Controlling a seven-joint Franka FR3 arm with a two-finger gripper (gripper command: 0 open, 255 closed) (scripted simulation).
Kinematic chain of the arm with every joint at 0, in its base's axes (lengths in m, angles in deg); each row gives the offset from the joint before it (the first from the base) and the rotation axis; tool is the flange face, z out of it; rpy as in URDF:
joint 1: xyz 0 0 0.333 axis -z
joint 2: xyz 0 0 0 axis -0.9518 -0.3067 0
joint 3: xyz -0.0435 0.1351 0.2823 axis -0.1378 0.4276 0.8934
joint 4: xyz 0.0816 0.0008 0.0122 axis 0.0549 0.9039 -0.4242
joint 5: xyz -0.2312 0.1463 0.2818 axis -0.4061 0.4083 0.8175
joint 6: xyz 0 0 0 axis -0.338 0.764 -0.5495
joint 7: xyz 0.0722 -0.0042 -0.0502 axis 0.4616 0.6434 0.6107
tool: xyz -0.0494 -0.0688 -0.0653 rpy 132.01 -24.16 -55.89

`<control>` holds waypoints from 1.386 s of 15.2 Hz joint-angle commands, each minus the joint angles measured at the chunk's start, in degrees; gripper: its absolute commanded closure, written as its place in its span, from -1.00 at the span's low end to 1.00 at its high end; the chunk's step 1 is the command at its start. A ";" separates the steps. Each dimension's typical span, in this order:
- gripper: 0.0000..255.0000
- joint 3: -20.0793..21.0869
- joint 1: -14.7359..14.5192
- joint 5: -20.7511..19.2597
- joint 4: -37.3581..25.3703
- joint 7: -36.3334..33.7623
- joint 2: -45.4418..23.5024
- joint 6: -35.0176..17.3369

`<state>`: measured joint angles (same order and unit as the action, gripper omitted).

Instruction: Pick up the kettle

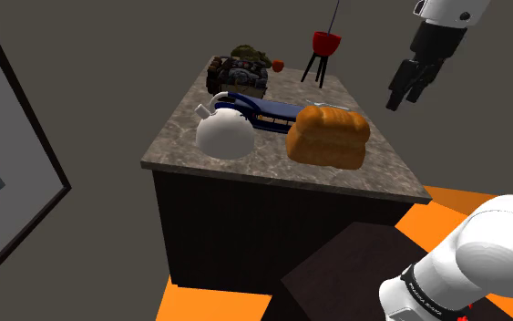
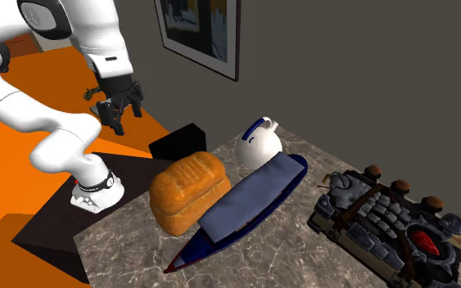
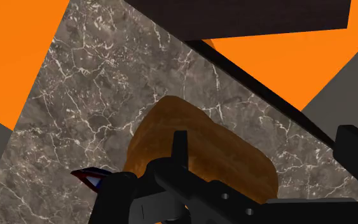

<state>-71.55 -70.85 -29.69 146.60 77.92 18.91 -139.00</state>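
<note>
The kettle (image 1: 224, 135) is white and round with a blue-trimmed handle. It stands on the marble counter (image 1: 245, 166), near that counter's left side in the shoulder view. In the second exterior view the kettle (image 2: 257, 146) sits behind a long blue boat-shaped object (image 2: 249, 200). My black gripper (image 1: 406, 98) hangs open in the air, well above the counter's right edge, with nothing between its fingers. A bread loaf (image 1: 327, 135) lies between it and the kettle. In the wrist view the gripper (image 3: 269, 153) looks down on the loaf (image 3: 196, 143).
A dark, chunky model (image 1: 239, 71) stands at the counter's far end, beside the blue object (image 1: 265, 111). A red pot on a stand (image 1: 325, 44) is on the counter, at its far end. A framed picture (image 2: 200, 29) hangs on the wall. The dark stand (image 1: 354, 274) rests on orange floor.
</note>
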 commanded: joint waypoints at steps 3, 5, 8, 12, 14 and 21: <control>-1.00 -0.24 -1.04 -0.23 -1.73 2.09 -4.07 -2.51; -1.00 -0.39 -2.04 -0.38 -3.72 4.17 -8.15 -4.79; -1.00 -0.46 -3.48 -0.48 -7.14 7.26 -14.27 -7.75; -1.00 -0.23 -5.24 -0.45 -12.48 11.31 -22.34 -10.83; -1.00 0.01 -6.07 -0.41 -15.47 13.28 -26.34 -12.02; -1.00 1.60 -8.64 -0.37 -27.52 19.83 -40.11 -14.33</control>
<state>-70.13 -79.19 -30.04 121.40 96.56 -18.86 -153.17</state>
